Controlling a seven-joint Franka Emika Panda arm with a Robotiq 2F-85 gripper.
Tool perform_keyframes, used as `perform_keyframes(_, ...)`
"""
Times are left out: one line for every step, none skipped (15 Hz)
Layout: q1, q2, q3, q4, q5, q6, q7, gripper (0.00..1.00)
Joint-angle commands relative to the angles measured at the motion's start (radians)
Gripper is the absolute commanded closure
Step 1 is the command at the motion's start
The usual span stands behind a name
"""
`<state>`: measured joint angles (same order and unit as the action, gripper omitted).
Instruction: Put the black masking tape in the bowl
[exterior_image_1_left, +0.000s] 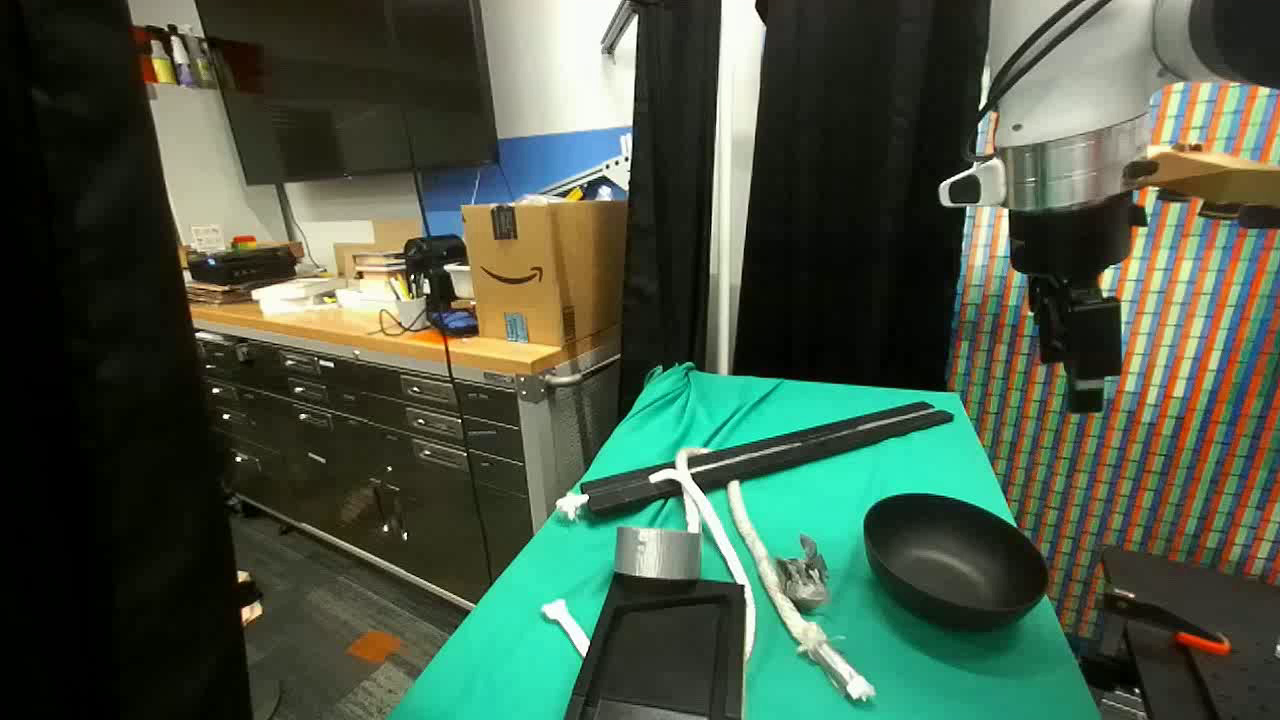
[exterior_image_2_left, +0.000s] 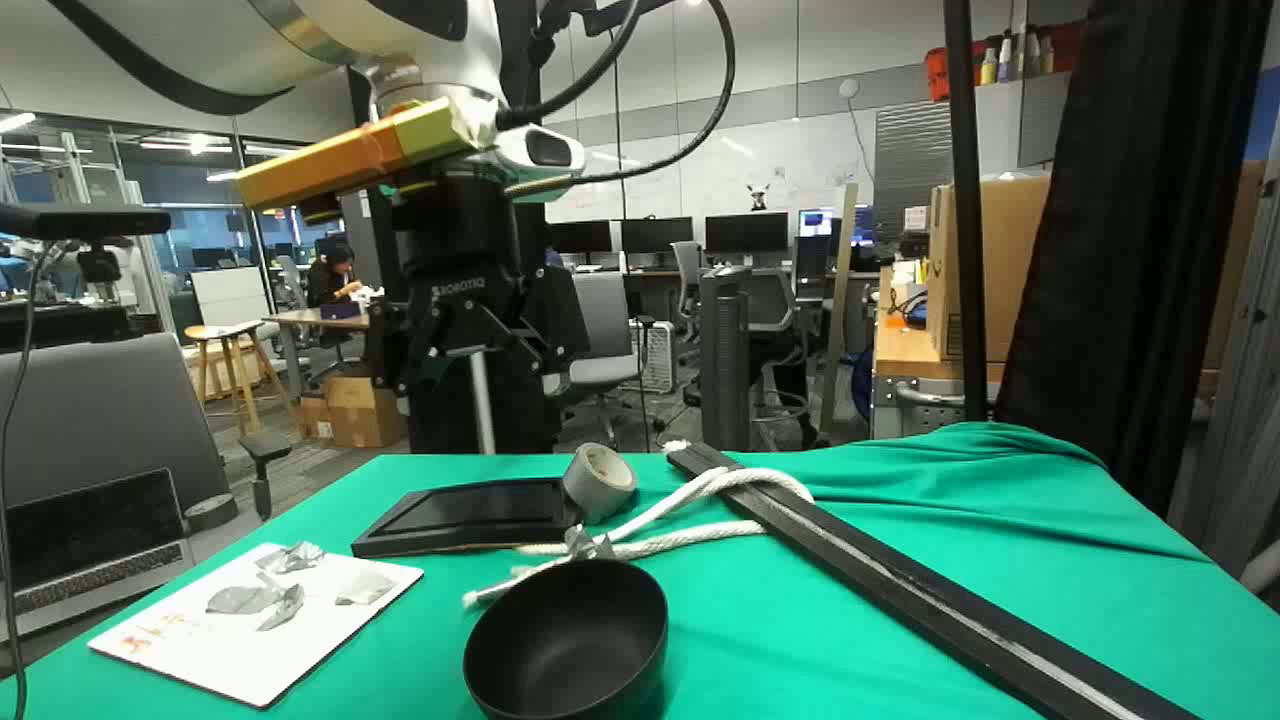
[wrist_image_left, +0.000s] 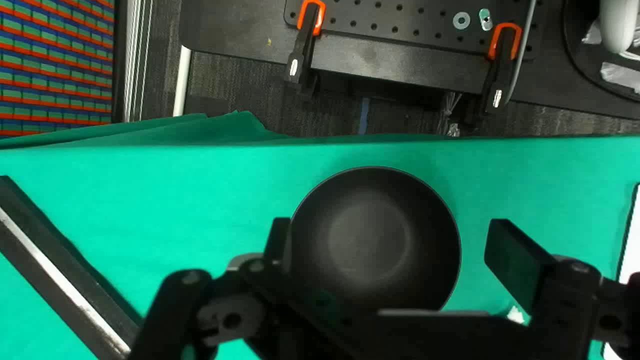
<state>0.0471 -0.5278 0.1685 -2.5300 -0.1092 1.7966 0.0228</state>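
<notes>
Around the bowl (exterior_image_1_left: 955, 560), green cloth (exterior_image_1_left: 820, 500) spreads soft and matte, gathered into loose folds at its far end. The bowl is round, smooth and dull black, its curved wall running down to a flat circular floor with a faint sheen. Near it lies a crumpled scrap (exterior_image_1_left: 803, 580), grey and puckered, next to white rope (exterior_image_2_left: 690, 540) that is thickly twisted, frayed at its ends and bound near a tip with silvery wrapping. Farther from the bowl the rope passes over a long black rod (exterior_image_2_left: 850, 555), straight-edged, with a pale stripe along its length. To the left of the bowl, in an exterior view, a thin white board (exterior_image_2_left: 270, 660) carries wrinkled grey pieces (exterior_image_2_left: 245, 600). Well apart from the bowl lies a rectangular black slab (exterior_image_1_left: 668, 650), its raised rim framing a sunken face; at the slab's end, outside the bowl, is the roll of tape (exterior_image_2_left: 595, 492): a short, wide ring, tilted, silvery grey, its outer band glossy, its hollow core showing in an exterior view. Whether it touches the slab is hard to tell. Above the bowl and apart from it hangs the gripper (wrist_image_left: 390, 245), its two blocky black fingers (wrist_image_left: 522, 267) spread wide, with the bowl showing between them in the wrist view.
</notes>
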Motion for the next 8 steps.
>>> perform_keyframes(0.023,0.002,-0.02,0.005,-0.009,-0.003,0.009,0.0)
perform_keyframes(0.023,0.001,-0.02,0.008,-0.009,-0.003,0.009,0.0)
perform_keyframes(0.023,0.001,-0.02,0.01,-0.009,-0.003,0.009,0.0)
perform_keyframes(0.023,0.001,-0.02,0.01,-0.009,-0.003,0.009,0.0)
perform_keyframes(0.023,0.001,-0.02,0.01,-0.009,-0.003,0.009,0.0)
perform_keyframes(0.023,0.001,-0.02,0.01,-0.009,-0.003,0.009,0.0)
perform_keyframes(0.023,0.001,-0.02,0.01,-0.009,-0.003,0.009,0.0)
perform_keyframes(0.023,0.001,-0.02,0.01,-0.009,-0.003,0.009,0.0)
